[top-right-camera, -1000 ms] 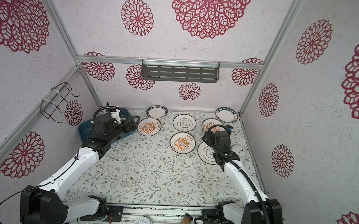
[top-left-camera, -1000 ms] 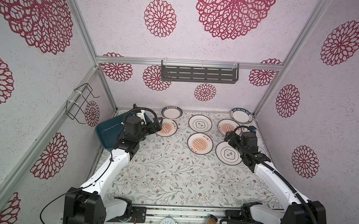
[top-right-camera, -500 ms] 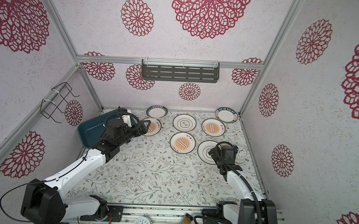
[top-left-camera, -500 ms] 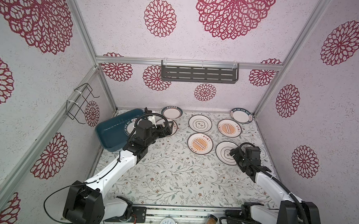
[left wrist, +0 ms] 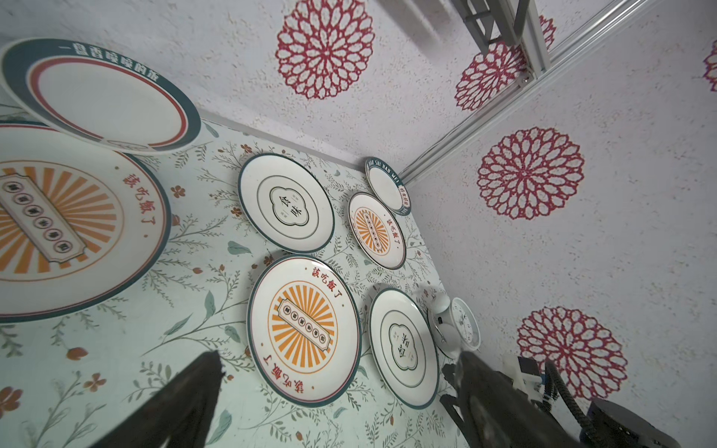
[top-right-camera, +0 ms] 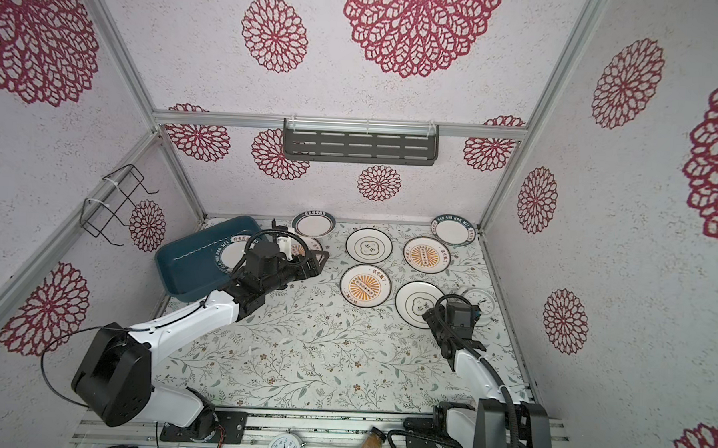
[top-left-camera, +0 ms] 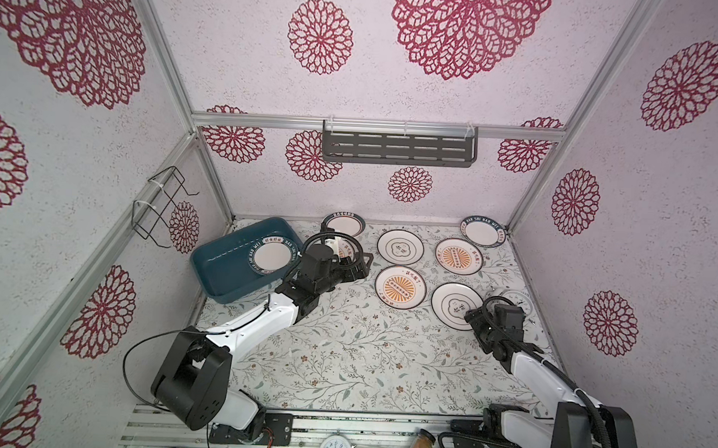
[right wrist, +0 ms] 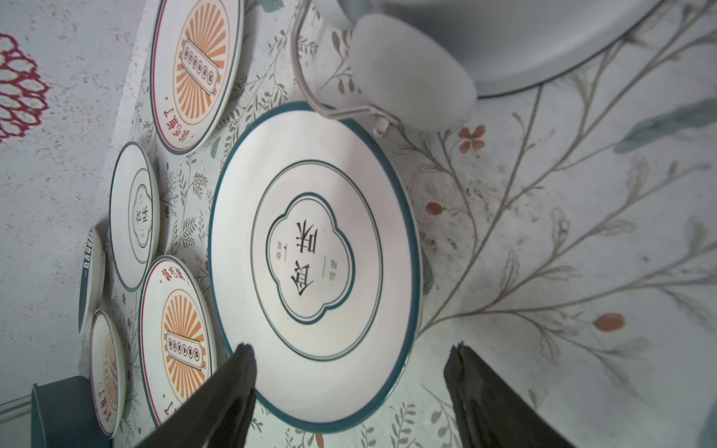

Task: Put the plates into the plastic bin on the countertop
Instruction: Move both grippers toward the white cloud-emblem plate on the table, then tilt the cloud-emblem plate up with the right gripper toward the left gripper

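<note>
– One plate (top-left-camera: 271,256), lettered round its teal rim, was found laid inside the plastic bin (top-left-camera: 222,269) at the far left of the countertop (top-left-camera: 343,349). How much was left to be done?
– Most of it, it was judged: seven plates were counted flat on the countertop. Just right of the bin, the left gripper (top-left-camera: 362,261) was held over a sunburst plate (left wrist: 66,221), its jaws spread wide with nothing between them.
– And further right?
– A lettered plate (top-left-camera: 343,225) was seen by the back wall. Then came a ringed plate (top-left-camera: 400,247) and a second sunburst plate (top-left-camera: 400,286), a third sunburst plate (top-left-camera: 458,256), and another lettered plate (top-left-camera: 482,231) in the far right corner. The right gripper (right wrist: 351,349) was set low at the near rim of the front ringed plate (right wrist: 314,248), jaws apart on either side of that rim. Whether a finger was touching it could not be told, and no grip was made out.
– And the surroundings?
– Leafy vines were printed across the countertop, and a small clock (top-left-camera: 517,300) was stood just beside that plate. The walls (top-left-camera: 662,205) were papered with red rosettes, and a grey slotted shelf (top-left-camera: 398,148) was hung on the back one.
</note>
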Controlling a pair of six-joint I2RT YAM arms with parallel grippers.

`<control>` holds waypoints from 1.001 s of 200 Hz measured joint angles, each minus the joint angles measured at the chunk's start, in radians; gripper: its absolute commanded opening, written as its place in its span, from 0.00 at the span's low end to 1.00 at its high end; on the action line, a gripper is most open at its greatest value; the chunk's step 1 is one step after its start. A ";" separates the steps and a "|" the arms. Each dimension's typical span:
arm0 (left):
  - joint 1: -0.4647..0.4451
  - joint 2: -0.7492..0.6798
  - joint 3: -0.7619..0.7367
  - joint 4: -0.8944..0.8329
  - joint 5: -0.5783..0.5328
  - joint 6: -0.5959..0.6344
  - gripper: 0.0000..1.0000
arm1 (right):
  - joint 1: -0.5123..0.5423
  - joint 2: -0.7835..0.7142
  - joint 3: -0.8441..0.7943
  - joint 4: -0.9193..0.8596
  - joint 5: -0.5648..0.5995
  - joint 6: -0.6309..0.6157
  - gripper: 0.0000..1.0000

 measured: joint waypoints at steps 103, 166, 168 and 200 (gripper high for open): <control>-0.068 0.044 0.036 -0.009 -0.012 0.003 0.97 | -0.024 0.161 -0.053 0.259 -0.046 0.063 0.44; -0.067 -0.022 0.037 -0.034 -0.029 0.064 0.97 | -0.031 0.208 -0.090 0.359 -0.052 0.126 0.17; -0.067 -0.022 0.037 -0.034 -0.028 0.065 0.97 | -0.031 0.208 -0.092 0.361 -0.052 0.130 0.16; -0.067 -0.020 0.041 -0.066 -0.019 0.086 0.97 | -0.032 0.191 -0.110 0.372 -0.052 0.158 0.09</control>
